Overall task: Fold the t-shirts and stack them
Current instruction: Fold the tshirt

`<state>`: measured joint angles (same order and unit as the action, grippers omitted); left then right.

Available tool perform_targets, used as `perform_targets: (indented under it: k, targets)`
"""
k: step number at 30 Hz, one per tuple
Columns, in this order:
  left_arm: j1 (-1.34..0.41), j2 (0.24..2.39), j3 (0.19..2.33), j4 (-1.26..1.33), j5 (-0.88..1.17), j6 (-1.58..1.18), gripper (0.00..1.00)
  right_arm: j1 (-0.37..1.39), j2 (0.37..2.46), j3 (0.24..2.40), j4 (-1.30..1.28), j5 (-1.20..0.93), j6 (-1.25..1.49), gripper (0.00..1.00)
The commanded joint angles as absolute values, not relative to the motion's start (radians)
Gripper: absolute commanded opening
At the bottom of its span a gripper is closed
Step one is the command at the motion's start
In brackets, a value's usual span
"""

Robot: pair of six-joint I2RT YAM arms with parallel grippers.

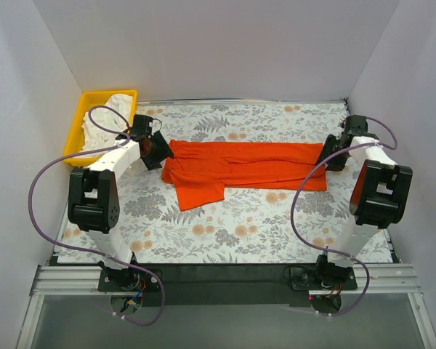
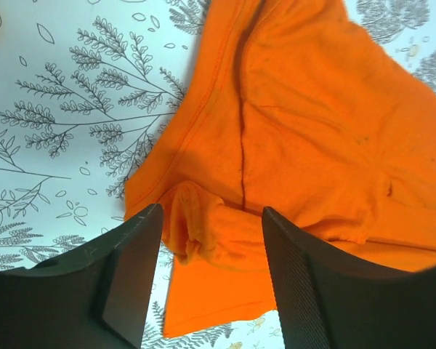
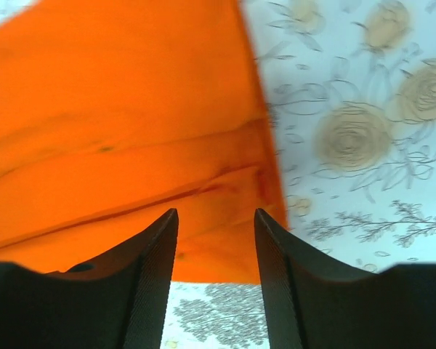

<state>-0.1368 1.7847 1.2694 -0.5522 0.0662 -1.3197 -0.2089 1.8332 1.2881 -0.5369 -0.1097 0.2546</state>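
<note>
Both our left gripper (image 2: 211,211) and right gripper (image 3: 215,212) stand parted, empty, at the ends of the orange t-shirt (image 1: 240,169), folded lengthwise on the table (image 1: 225,225). Next we need fresh grips for a crosswise fold.

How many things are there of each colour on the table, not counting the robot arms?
Orange-red t-shirt: 1
White t-shirt: 1
Yellow tray: 1
Total: 3
</note>
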Motion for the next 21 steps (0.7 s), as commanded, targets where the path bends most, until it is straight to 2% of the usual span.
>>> perform_targets:
  k: [1, 2, 3, 6, 9, 12, 16, 21]
  targets:
    - [-0.140, 1.648, 1.246, -0.546, 0.066, -1.318, 0.55, -0.109, 1.680, 1.267, -0.465, -0.166, 0.239, 0.47]
    - [-0.147, 1.623, 1.224, -0.551, 0.069, -1.321, 0.62, -0.082, 1.661, 1.256, -0.454, -0.172, 0.236, 0.49]
    - [-0.164, 1.570, 1.201, -0.552, 0.071, -1.327, 0.63, -0.049, 1.632, 1.252, -0.453, -0.173, 0.233, 0.52]
    - [-0.221, 1.476, 1.083, -0.564, 0.075, -1.362, 0.64, 0.143, 1.586, 1.207, -0.416, -0.192, 0.248, 0.52]
    - [-0.303, 1.418, 0.964, -0.568, 0.063, -1.396, 0.64, 0.256, 1.565, 1.149, -0.355, -0.215, 0.278, 0.52]
    - [-0.371, 1.381, 0.864, -0.549, 0.060, -1.448, 0.63, 0.382, 1.568, 1.115, -0.304, -0.230, 0.322, 0.49]
    - [-0.411, 1.387, 0.799, -0.522, 0.048, -1.483, 0.57, 0.532, 1.617, 1.101, -0.242, -0.230, 0.362, 0.42]
    - [-0.449, 1.422, 0.790, -0.503, 0.012, -1.493, 0.54, 0.621, 1.698, 1.095, -0.166, -0.239, 0.419, 0.37]
